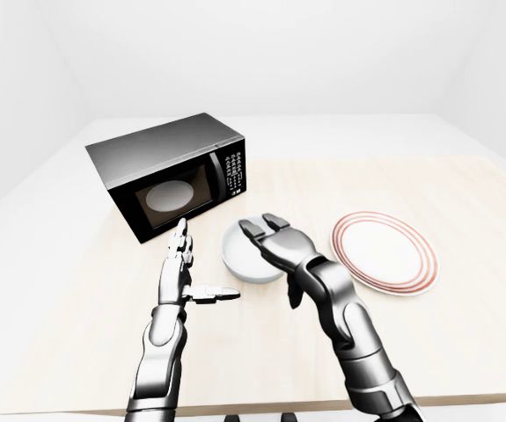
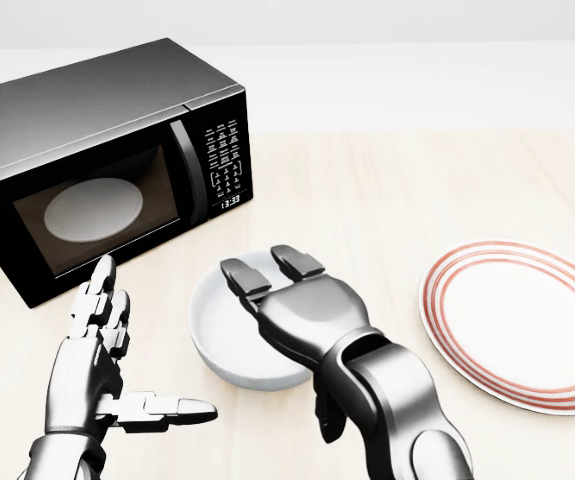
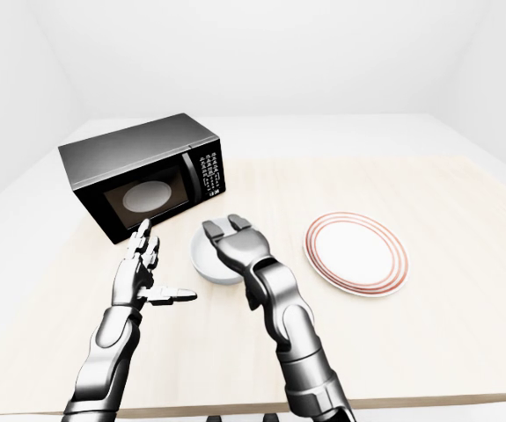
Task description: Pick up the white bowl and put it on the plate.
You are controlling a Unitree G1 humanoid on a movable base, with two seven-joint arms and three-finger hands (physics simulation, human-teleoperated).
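The white bowl (image 2: 217, 325) sits on the wooden table, below and right of the microwave in the head view. My right hand (image 2: 267, 268) lies over the bowl's right half with its fingers (image 2: 252, 280) stretched out flat above the hollow, open, not closed round the rim. It hides much of the bowl. The plate (image 2: 517, 320), white with red rings, lies flat to the right of the bowl, a hand's width from it. My left hand (image 2: 117, 345) hovers left of the bowl, open, fingers pointing up the view and thumb pointing right, holding nothing.
A black microwave (image 2: 97, 160) stands at the upper left, door shut, with a white turntable visible through its window. The table's near edge (image 1: 261, 406) runs along the bottom of the left-eye view. White walls surround the table.
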